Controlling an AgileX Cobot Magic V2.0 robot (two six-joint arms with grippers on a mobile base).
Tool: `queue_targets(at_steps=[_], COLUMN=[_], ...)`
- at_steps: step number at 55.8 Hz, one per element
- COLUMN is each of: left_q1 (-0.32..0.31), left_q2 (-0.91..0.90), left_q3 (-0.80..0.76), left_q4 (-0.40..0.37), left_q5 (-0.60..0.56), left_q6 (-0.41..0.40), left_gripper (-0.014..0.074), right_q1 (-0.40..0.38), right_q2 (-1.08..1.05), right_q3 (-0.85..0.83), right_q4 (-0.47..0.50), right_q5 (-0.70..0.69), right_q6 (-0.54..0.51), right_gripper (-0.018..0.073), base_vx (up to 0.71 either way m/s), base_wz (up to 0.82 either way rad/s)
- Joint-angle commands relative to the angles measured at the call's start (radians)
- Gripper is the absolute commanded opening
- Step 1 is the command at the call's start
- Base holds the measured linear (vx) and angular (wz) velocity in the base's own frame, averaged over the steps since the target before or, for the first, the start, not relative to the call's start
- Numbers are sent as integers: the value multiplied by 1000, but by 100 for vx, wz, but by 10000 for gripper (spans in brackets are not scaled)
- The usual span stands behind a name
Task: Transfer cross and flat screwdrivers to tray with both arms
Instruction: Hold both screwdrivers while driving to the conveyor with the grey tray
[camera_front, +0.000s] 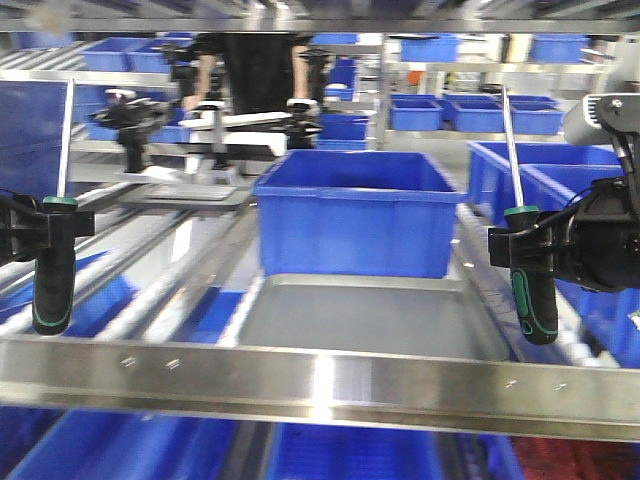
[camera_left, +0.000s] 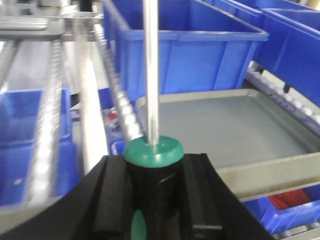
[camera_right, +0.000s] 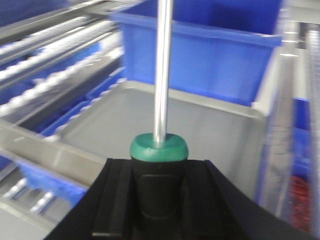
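A deep blue plastic bin (camera_front: 355, 210) stands just behind the large, shallow grey metal tray (camera_front: 370, 325) with its low rim. The black clamp-like left gripper (camera_front: 55, 222) hangs off the tray's left side, above its level. It is clenched just under the green collar of a long steel-shafted screwdriver (camera_front: 52, 290), whose shaft points straight up. The black right gripper (camera_front: 522, 238) hangs off the tray's right side, grasping the matching second screwdriver (camera_front: 536, 305), likewise upright. Neither tool touches the tray, and the tip types cannot be told.
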Motion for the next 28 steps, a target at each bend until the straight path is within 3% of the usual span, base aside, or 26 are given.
queue_targets(at_steps=[1, 28], left_q1=[-4, -4], left_q2=[-27, -27], left_q3=[-38, -38], left_q4=[-39, -39], left_q5=[-73, -73], left_q6=[-1, -1], left_gripper=[3, 3], right_q1=[-2, -2], right_q2=[-29, -29], right_q3=[-31, -31], right_q4=[6, 6], right_q5=[-88, -88], right_q6=[-3, -3], right_gripper=[-8, -8], base_vx=[23, 23], base_wz=[-40, -25])
